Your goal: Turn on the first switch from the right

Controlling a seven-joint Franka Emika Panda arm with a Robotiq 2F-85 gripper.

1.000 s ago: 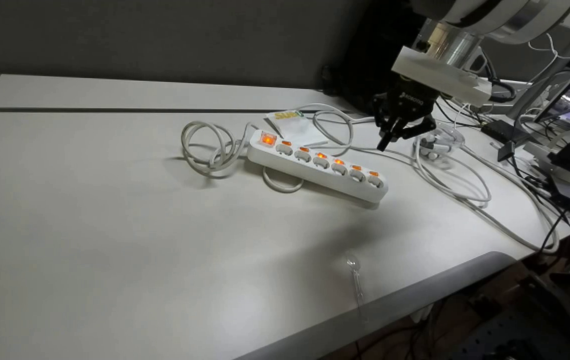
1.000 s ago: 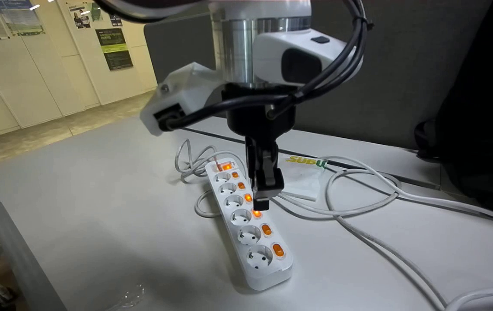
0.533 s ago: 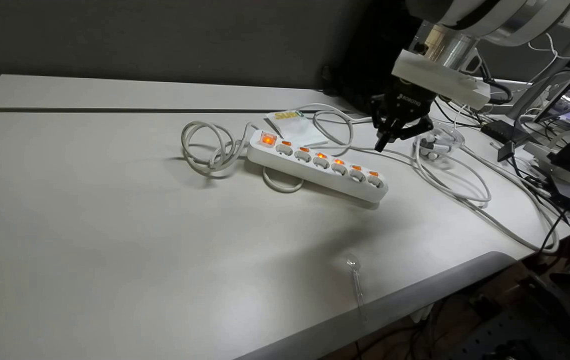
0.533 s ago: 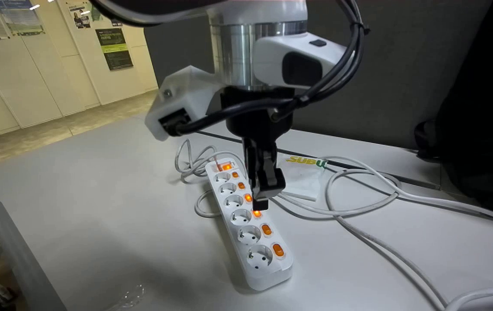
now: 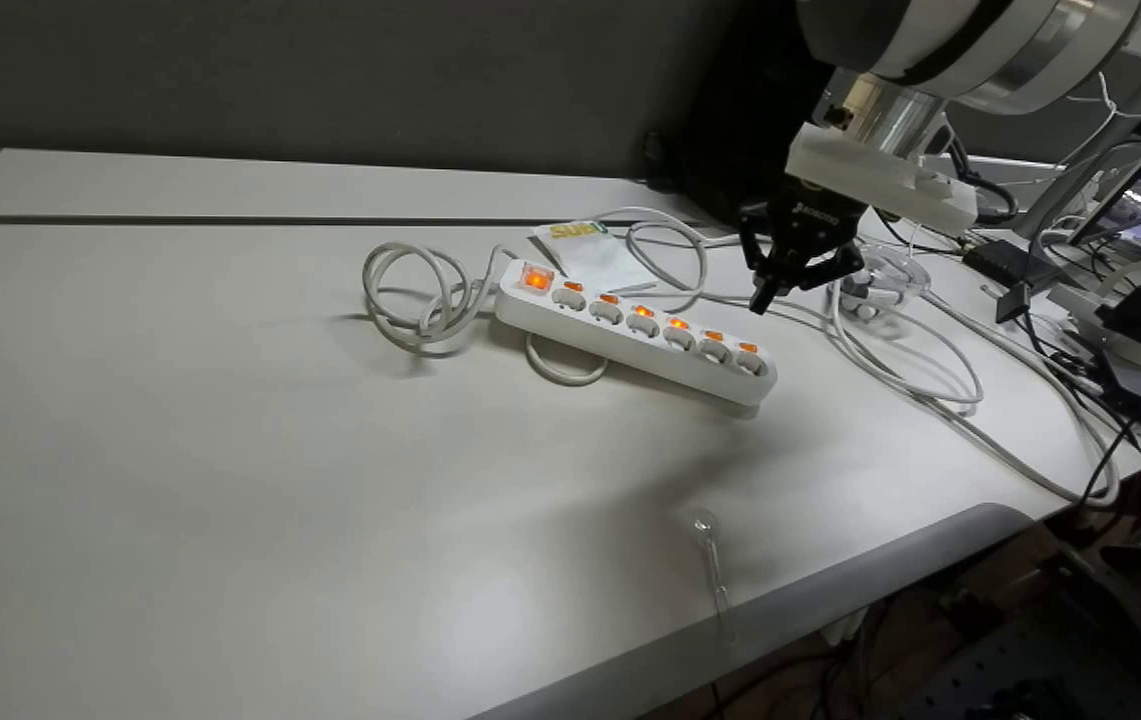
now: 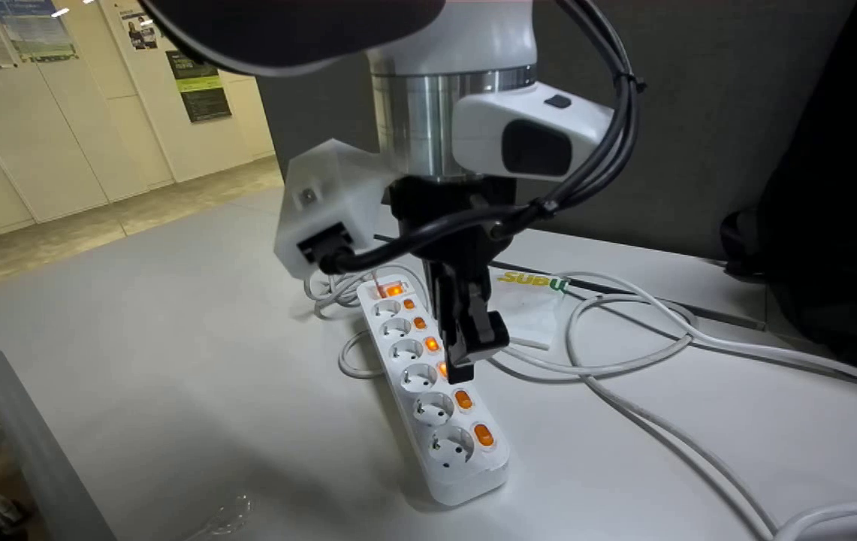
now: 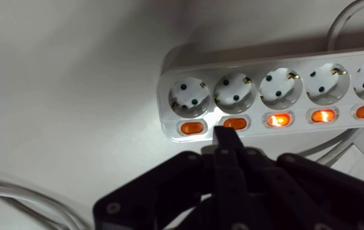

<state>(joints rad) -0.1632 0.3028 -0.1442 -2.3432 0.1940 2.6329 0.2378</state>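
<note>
Hovering nearer back edge of the worktop (image 5: 230,450), holding hand (image 5: 761,299) pinched together, probably for poking just that unlit end switch (image 7: 192,128).

Smooth white table (image 5: 230,450) before an upright dark-grey partition (image 5: 280,80), in both exterior views.
In an exterior view a pale cream panelled wall (image 6: 37,150) carries printed posters (image 6: 199,98), one dark with a lime-green band, above a tan floor (image 6: 109,224); soft white glare (image 5: 495,620) lies on the table near its grey edge strip (image 5: 790,610).
</note>
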